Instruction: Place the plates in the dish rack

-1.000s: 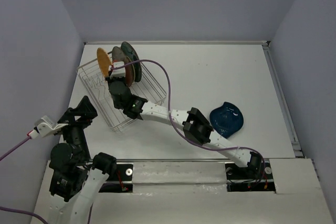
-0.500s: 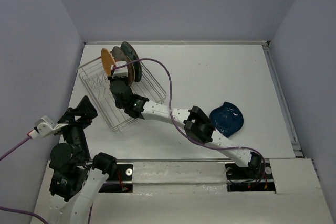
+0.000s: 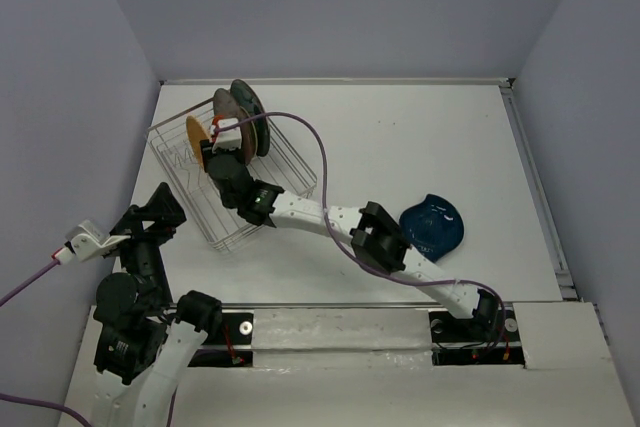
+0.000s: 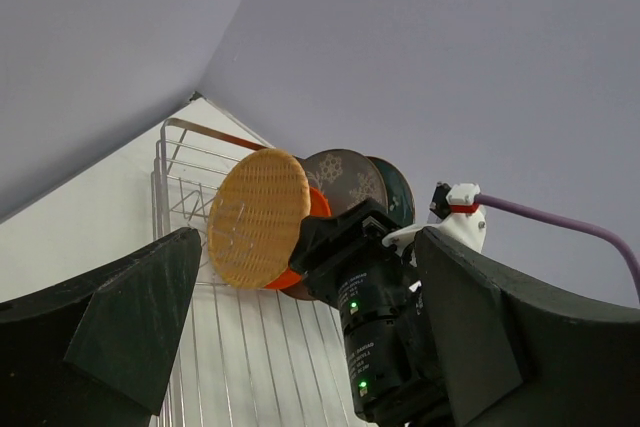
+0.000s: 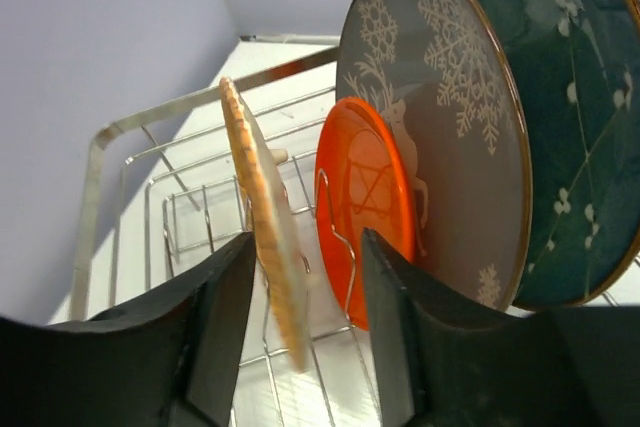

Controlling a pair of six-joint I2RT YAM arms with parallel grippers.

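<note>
White table point(image 3: 400, 147), lilac walls all round.

Step in hand, my read: letting go of the tan woven plate point(image 5: 262, 217) in the dish rack point(image 5: 110, 167). Right gripper point(image 5: 305, 237) has its jaws parted, one finger either side of the plate's lower edge. No contact that I can see, so nothing is held. The plate stands on edge between the tines, leaning a bit.

To do it well:
- open wide enough to clear both faces before moving
- pull out straight along the plate's plane, no twist
- watch the inner finger; the orange plate point(image 5: 370, 197) sits just beside it, and a nudge could tip it
- check the tan plate stays seated as the fingers leave

Pose, near to far:
- left arm folded up at the near-left corner, left gripper point(image 4: 307, 237) spread wide and empty, aimed at the rack
- dark blue leaf-shaped plate point(image 3: 432, 227) flat on the table, right of centre, close by the right arm's elbow, not loaded yet
- right arm stretched low and diagonal from its near-right base to the rack at far left, wrist about level over the basket
- past the orange plate: grey deer-print plate point(image 5: 450, 117), then the teal plate point(image 5: 570, 97), all upright in one row

Cream plate: not spotted.
</note>
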